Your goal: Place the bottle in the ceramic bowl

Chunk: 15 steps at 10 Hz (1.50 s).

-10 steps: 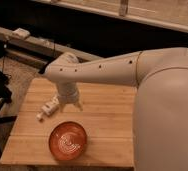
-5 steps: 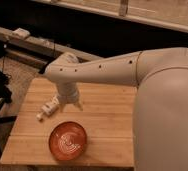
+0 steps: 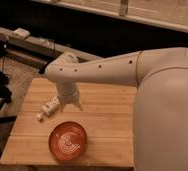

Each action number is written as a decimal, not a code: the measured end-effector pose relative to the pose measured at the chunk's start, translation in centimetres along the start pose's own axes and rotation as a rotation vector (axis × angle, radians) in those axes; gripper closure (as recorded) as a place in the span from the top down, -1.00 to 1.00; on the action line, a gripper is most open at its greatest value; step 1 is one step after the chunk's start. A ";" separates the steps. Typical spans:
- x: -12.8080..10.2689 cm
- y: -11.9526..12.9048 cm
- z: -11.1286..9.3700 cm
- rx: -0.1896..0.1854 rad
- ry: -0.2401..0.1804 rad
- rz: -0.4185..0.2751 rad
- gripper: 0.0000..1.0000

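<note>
– Gripper (image 3: 70,105) position, for the record?
– From the camera view, it hangs at the end of the pale arm (image 3: 102,70), pointed down and well above the wooden table (image 3: 112,112). It is part open, so no grasp is entered.

– And the bottle (image 3: 48,109)?
– It lies on its side on the table, below the gripper, on the side toward the camera's left. Its narrow end points away from the gripper, toward the table's near-left corner. There is no contact between the two. In the inspector's judgement, the gripper is this close because the pickup is the step in hand.

– The ceramic bowl (image 3: 67,142)?
– It sits upright on the table, nearer the camera than the gripper and a little apart from it. Nothing is inside it, so placement is not yet done.

– What does the next move call for?
– Likely a secure hold across the bottle's body, a lift, then a short carry toward the camera to the bowl. A lying bottle may roll if nudged, which is the noted risk.
</note>
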 end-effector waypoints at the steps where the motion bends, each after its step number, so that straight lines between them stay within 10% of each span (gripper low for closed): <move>1: -0.2 -0.2 -0.4 0.023 0.011 -0.022 0.30; 6: -5.7 3.4 0.4 0.093 0.022 -0.040 0.30; 15: -10.8 9.8 7.1 -0.039 0.040 -0.034 0.30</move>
